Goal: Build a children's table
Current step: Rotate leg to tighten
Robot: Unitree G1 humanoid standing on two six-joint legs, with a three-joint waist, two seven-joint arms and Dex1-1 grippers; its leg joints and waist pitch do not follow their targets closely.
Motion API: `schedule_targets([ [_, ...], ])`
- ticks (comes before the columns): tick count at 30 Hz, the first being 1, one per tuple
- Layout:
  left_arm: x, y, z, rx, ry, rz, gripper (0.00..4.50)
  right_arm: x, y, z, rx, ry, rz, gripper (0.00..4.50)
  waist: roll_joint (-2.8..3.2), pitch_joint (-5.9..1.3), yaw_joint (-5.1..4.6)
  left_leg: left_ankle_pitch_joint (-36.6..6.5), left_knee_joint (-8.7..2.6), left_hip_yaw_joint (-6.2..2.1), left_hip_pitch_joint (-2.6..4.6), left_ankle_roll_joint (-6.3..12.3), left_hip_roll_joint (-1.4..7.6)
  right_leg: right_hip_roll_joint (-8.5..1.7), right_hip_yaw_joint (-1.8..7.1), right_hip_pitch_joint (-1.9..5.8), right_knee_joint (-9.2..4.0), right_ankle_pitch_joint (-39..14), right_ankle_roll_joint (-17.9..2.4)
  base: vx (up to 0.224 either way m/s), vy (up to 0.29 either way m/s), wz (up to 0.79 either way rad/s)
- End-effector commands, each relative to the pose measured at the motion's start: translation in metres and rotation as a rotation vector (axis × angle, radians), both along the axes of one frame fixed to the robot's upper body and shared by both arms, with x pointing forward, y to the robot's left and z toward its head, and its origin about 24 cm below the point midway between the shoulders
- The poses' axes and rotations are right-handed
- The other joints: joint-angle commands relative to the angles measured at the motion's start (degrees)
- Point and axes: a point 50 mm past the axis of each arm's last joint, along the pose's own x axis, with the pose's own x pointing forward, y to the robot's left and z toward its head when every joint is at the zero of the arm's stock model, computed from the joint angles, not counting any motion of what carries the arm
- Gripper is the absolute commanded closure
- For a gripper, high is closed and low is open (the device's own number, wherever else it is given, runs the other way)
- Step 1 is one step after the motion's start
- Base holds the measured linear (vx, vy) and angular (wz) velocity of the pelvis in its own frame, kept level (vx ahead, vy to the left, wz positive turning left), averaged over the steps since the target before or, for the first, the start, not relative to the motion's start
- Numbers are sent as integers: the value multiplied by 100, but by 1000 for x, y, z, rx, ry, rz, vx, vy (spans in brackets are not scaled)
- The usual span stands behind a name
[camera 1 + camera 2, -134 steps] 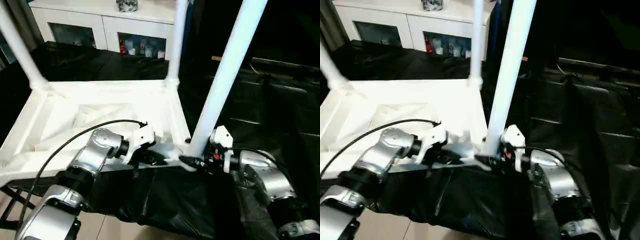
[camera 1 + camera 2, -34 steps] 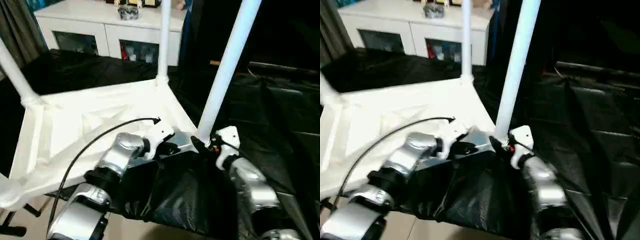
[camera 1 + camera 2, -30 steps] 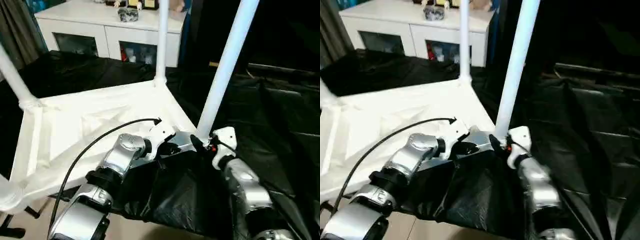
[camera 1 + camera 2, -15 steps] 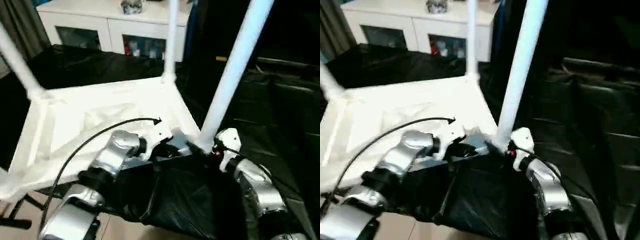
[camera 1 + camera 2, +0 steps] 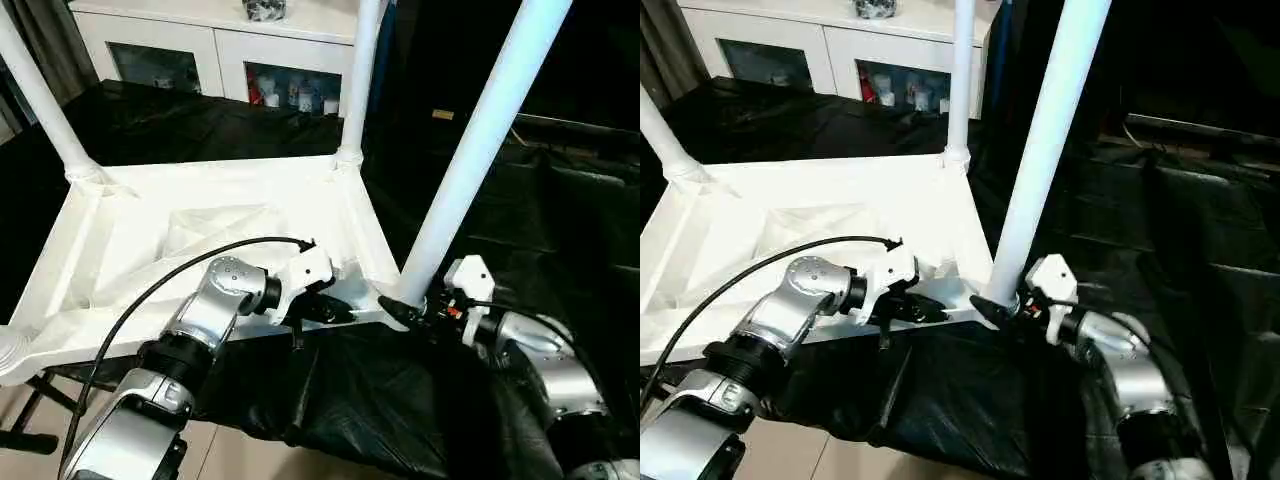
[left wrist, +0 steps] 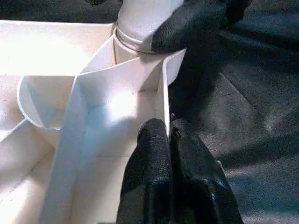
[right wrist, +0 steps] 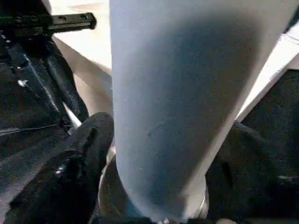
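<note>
The upturned white tabletop point(image 5: 200, 230) fills the left and centre of the head view. At lower centre the left gripper point(image 6: 169, 128) is clenched on the tabletop's near rim wall. Right of centre, the right gripper point(image 5: 405, 308) has its black fingers point(image 7: 88, 140) on either side of the near-right leg point(image 5: 470, 160) at its base, where it enters the corner socket.

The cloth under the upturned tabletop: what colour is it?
Black and slightly glossy. The cloth shows best in the left eye view.
</note>
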Motion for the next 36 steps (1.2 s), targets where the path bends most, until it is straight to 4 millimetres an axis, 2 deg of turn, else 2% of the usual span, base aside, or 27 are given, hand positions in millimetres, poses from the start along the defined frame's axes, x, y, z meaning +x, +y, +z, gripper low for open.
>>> schedule_targets([
  [1,-12,4,-20,29,91,-19,450,2,-1,7,2,-21,21,128,-78,-200,3,-227,-272,30,-26,928,125,-228,181,290,-277,779,-1759,0,0,0],
  [5,-13,5,-21,31,98,-22,450,1,-1,6,-8,-8,47,163,-75,-203,7,-169,-261,29,-28,988,123,-230,173,296,-268,826,-1795,0,0,0],
  [8,-14,6,-21,36,103,-27,450,-2,-1,4,-14,3,64,198,-73,-201,6,-220,-262,27,-25,965,124,-227,171,296,-276,703,-1793,0,0,0],
  [10,-14,7,-21,38,104,-27,450,-2,-2,3,-13,8,70,208,-57,-202,12,-215,-261,25,-19,963,128,-229,173,292,-270,712,-1803,0,0,0],
  [14,-14,9,-22,46,109,-34,450,-2,-2,4,-11,6,79,237,-64,-201,6,-277,-260,26,-22,929,123,-227,173,295,-274,647,-1804,0,0,0],
  [22,-15,12,-22,53,116,-37,450,-5,0,1,-7,28,100,248,-49,-205,-3,-375,-260,18,-25,843,119,-222,175,300,-271,565,-1793,0,0,0],
  [27,-13,12,-24,55,117,0,450,-10,3,-11,-8,106,72,250,-40,-200,-5,-375,-265,16,-19,813,119,-218,172,294,-273,580,-1793,0,0,0],
  [28,-11,8,-25,55,112,40,450,-11,5,-21,-16,137,8,250,-39,-197,-3,-425,-268,17,-18,784,120,-221,173,292,-280,508,-1787,0,0,0],
  [29,-11,6,-26,55,110,52,450,-11,6,-23,-20,143,-8,251,-61,-193,-6,-453,-272,20,-18,772,121,-220,172,289,-287,461,-1779,0,0,0],
  [31,-9,2,-28,55,110,81,450,-11,8,-30,-34,155,-63,251,-44,-165,-12,-628,-304,16,-16,655,124,-228,174,274,-320,140,-1713,0,0,0],
  [33,-6,-16,-32,42,102,169,450,-11,18,-46,-39,192,-222,252,-54,-104,-40,-1218,-371,14,16,352,127,-225,187,223,-422,-831,-1494,0,0,0],
  [34,-5,-21,-32,37,105,187,450,-10,21,-50,-38,203,-267,253,-38,-51,-45,-1636,-416,2,62,160,122,-229,187,173,-491,-1581,-1330,0,0,0],
  [35,-5,-21,-32,37,105,187,450,-10,21,-50,-38,203,-267,253,-54,-46,-39,-1844,-420,-10,92,96,112,-234,179,167,-533,-1979,-1213,0,0,0],
  [36,-4,-29,-33,31,98,219,450,-10,25,-55,-33,228,-329,254,-55,-51,-43,-2156,-430,-44,121,31,108,-251,189,147,-590,-2534,-1005,0,0,0],
])
